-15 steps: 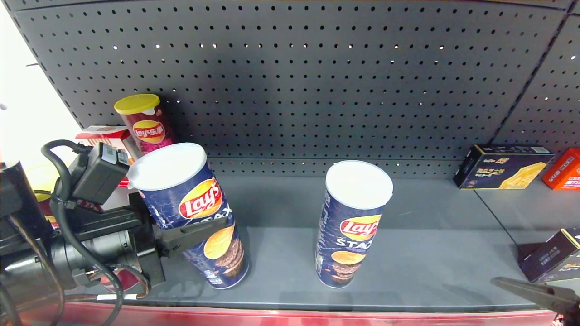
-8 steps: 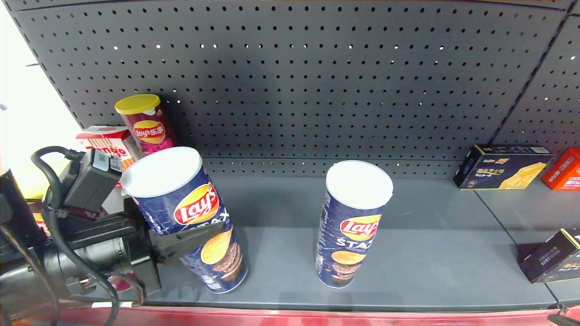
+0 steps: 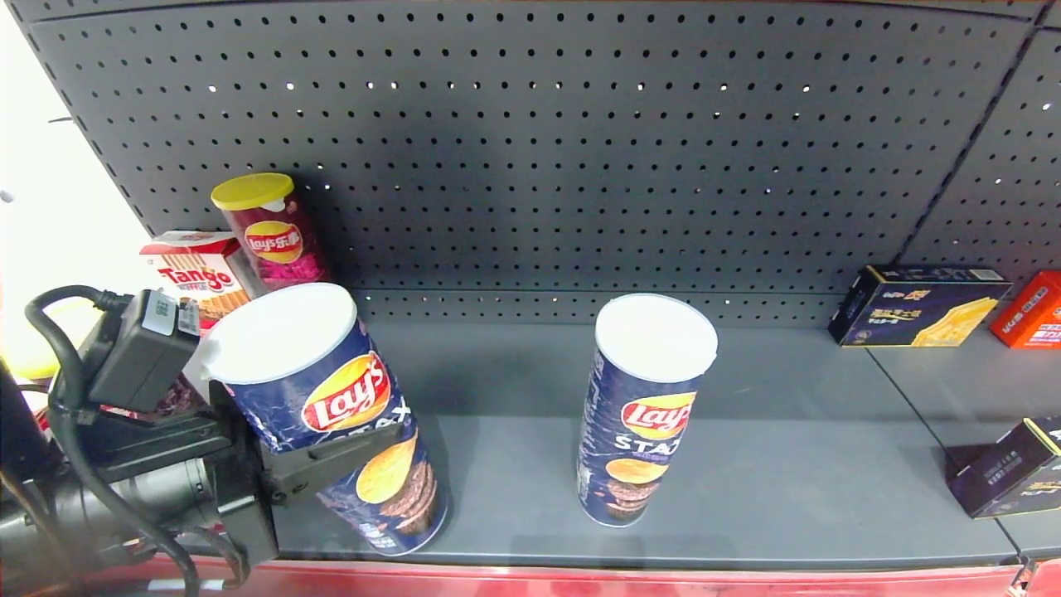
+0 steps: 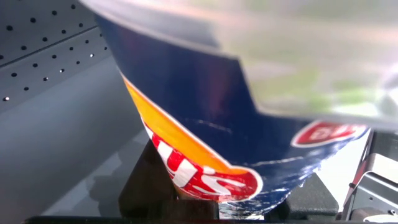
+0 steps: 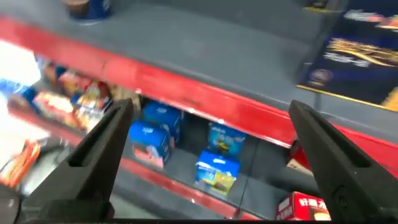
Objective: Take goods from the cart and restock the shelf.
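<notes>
My left gripper (image 3: pixel 331 452) is shut on a blue chip can (image 3: pixel 319 398) with a white lid, at the left front of the grey shelf (image 3: pixel 787 464). The can leans with its top to the left, and its base is down by the shelf's red front edge (image 3: pixel 580 576). In the left wrist view the blue chip can (image 4: pixel 205 124) sits close between dark fingers (image 4: pixel 149 193). A second blue chip can (image 3: pixel 642 414) stands upright mid-shelf. My right gripper (image 5: pixel 217 155) hangs open and empty in front of the red shelf edge (image 5: pixel 205 93), below shelf level.
A maroon can (image 3: pixel 269 228) with a yellow lid and a red-and-white box (image 3: pixel 195 269) stand at the back left. Dark boxes (image 3: pixel 916 315) (image 3: pixel 1007 468) and an orange box (image 3: pixel 1032 311) sit at the right. A pegboard (image 3: pixel 530 149) backs the shelf. Blue boxes (image 5: pixel 217 168) fill a lower shelf.
The left gripper has drawn the held can left and toward the shelf front, leaning it further. The right gripper has dropped out of the head view's lower right corner.
</notes>
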